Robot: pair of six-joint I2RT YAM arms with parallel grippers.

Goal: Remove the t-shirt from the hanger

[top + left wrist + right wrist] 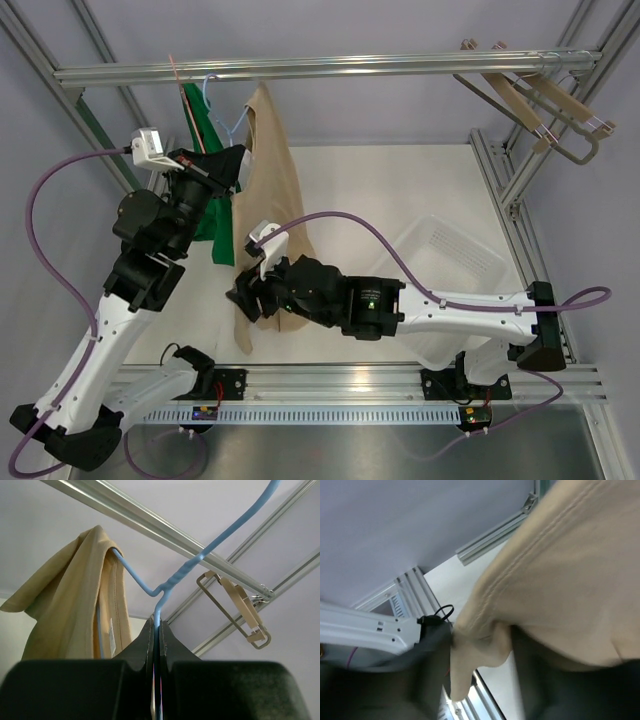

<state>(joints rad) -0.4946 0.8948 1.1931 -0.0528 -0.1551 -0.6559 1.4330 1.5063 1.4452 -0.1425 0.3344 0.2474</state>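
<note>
**Both arms on the hanging t-shirt, shirt on its hanger**

Nearest the bases, the right gripper [245, 292] reaches in low from the right. Its fingers are closing on a bunched fold at the lower edge of the beige t-shirt [270, 200]; the right wrist view shows the cloth between the two dark, blurred fingers. Partly beneath that arm, a white plastic basket [455, 260] sits on the tabletop [370, 190].

Further in and higher, the left gripper [156, 630] has its fingers pressed together on the wire of a light blue hanger [200, 560], right below the bend at the neck. The t-shirt hangs from this hanger, draped over the hanger's one visible shoulder with the wire running into the collar, and falls long toward the right gripper. A green garment [205, 215] hangs beside it, partly behind the left arm.

At the back, an aluminium rail [350, 66] spans the frame, with the blue hook up against it. Wooden clip hangers [540, 105] hang at its right end, well apart from the shirt.
</note>
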